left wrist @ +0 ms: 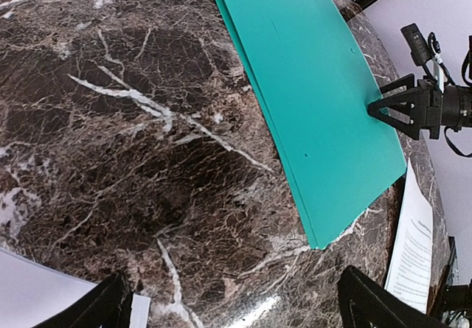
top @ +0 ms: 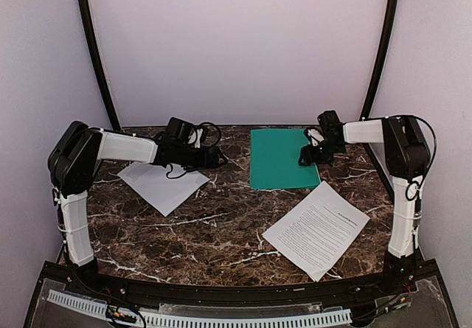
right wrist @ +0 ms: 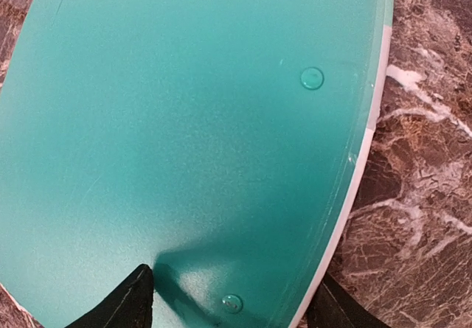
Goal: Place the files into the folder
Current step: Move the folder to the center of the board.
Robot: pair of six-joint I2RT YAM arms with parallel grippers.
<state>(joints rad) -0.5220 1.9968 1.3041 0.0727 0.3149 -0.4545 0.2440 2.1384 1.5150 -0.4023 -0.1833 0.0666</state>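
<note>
Both jaws apart: left end effector (left wrist: 237,302), right end effector (right wrist: 232,295) astride folder (right wrist: 184,121) edge, fingertips cropped.

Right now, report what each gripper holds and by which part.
Nothing is held. The left gripper hangs open over the marble table; the right gripper, jaws open, straddles the pale opening edge of the green folder without clamping it.
</note>
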